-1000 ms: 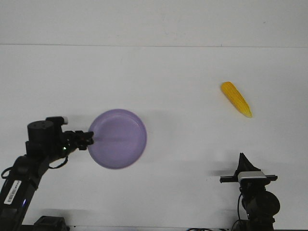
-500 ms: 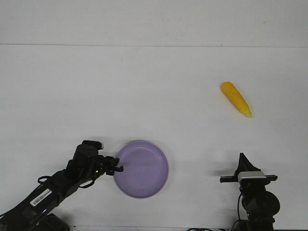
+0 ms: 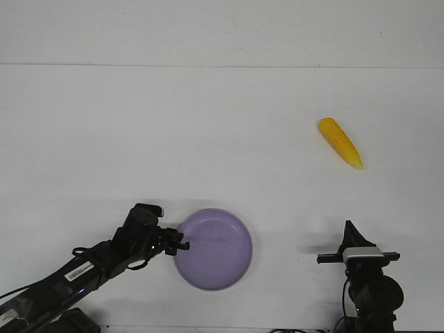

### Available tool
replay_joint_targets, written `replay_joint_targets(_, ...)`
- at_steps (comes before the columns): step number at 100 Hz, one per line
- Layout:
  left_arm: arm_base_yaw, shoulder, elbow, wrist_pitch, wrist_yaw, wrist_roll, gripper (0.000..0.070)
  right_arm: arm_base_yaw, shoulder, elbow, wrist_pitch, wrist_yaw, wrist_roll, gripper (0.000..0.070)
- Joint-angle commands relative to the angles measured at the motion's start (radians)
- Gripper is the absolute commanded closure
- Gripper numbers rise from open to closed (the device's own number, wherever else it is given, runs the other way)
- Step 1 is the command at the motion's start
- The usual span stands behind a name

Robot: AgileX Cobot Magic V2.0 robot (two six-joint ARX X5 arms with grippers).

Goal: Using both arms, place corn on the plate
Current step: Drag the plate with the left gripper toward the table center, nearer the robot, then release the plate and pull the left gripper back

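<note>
Left gripper [image 3: 182,244] is the tool you are working with, and in the front view, the only view you have, it is letting go of the left rim of the plate [image 3: 215,251], jaws starting to open at the raised edge. You were holding it by the rim because, as I judge it, the shallow plate offers no other grip, and a rim hold lets you drag it flat across the table [image 3: 208,125] without lifting.

You are keeping the left arm [image 3: 83,272] stretched low from the near-left corner toward the middle. The plate is sitting near the front edge, roughly centred between the two arms.

Right gripper [image 3: 349,229] is pointing upward at the near right, well apart from everything; you cannot tell whether its fingers are parted or closed, as they are reading as one dark point.

The corn [image 3: 340,142] is lying on the bare table at the far right, tip toward you, well apart from the plate and from both grippers. That side is probably the right arm's to reach.

Against the earlier frames, you are seeing the plate carried from the left side toward the centre and nearer the front, with only a small further shift in the last half second. The corn and the right arm are sitting exactly where they were.
</note>
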Motion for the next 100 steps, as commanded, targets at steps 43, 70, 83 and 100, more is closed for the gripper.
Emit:
replay_joint_targets(43,-0.005,-0.187,0.008,0.024,-0.006,0.073,0.0237,0.000,0.000,-0.003,0.023,0.008,0.015,0.0692)
replay_joint_targets(70,-0.005,-0.595,0.008,-0.114,-0.078,0.118,0.0238,0.001,0.000,-0.003,0.119,-0.007,0.396,0.0692)
replay_joint_targets(83,-0.005,-0.745,0.008,-0.249,-0.144,0.126,0.0238,0.001,0.004,0.051,0.193,-0.045,0.440,0.0695)
replay_joint_targets(100,-0.005,-0.837,0.008,-0.352,-0.185,0.125,0.0237,0.001,0.155,0.246,0.106,0.021,0.361,0.0419)
